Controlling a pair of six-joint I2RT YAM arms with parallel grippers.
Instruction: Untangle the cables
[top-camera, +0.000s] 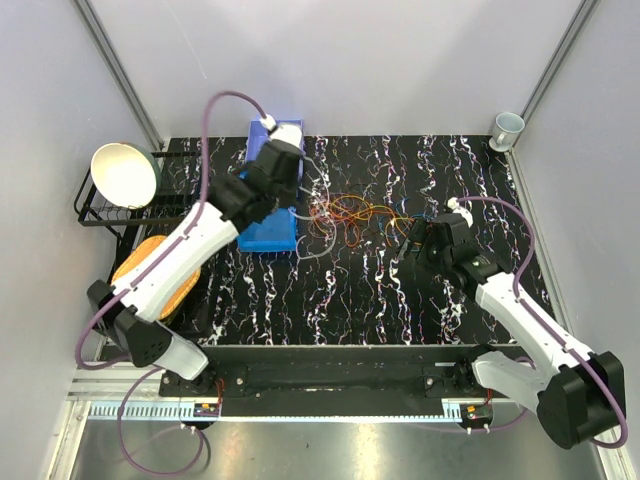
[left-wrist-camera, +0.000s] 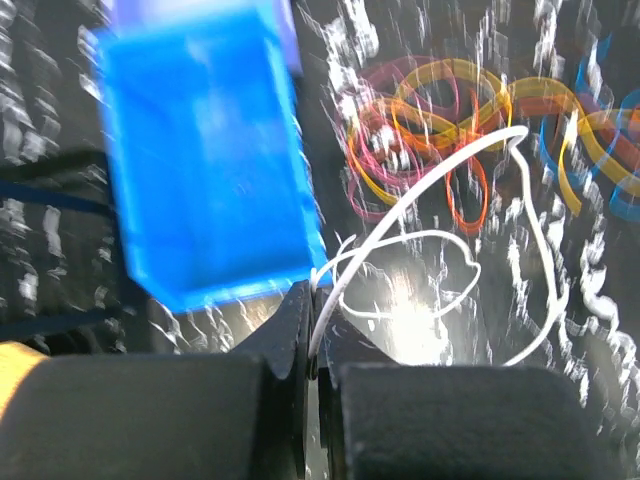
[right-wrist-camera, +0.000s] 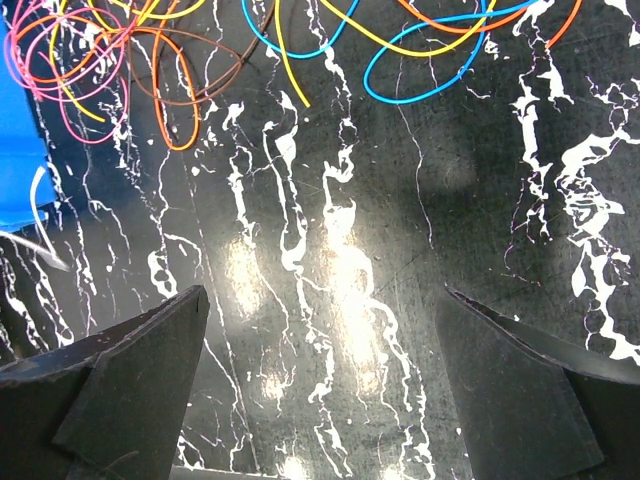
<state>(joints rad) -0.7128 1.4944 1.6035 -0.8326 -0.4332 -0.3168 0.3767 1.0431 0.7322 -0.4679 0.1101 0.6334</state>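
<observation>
The cables (top-camera: 350, 213) lie in a tangled bunch of orange, red, yellow, blue and brown loops on the black marbled table (top-camera: 340, 290). In the left wrist view they (left-wrist-camera: 450, 110) lie beyond the fingers, blurred. My left gripper (top-camera: 300, 205) (left-wrist-camera: 315, 300) is at the right side of the blue bin and shut on a thin white wire (left-wrist-camera: 430, 240) that loops out toward the bunch. My right gripper (top-camera: 410, 245) (right-wrist-camera: 325, 340) is open and empty above bare table, just right of the bunch. The cable loops (right-wrist-camera: 90, 60) show at the top of its view.
A blue bin (top-camera: 270, 215) (left-wrist-camera: 200, 150) stands left of the cables. A black rack with a white bowl (top-camera: 125, 175) and a yellow woven mat (top-camera: 150, 270) are at far left. A cup (top-camera: 508, 127) stands at the back right corner. Grey walls enclose the table.
</observation>
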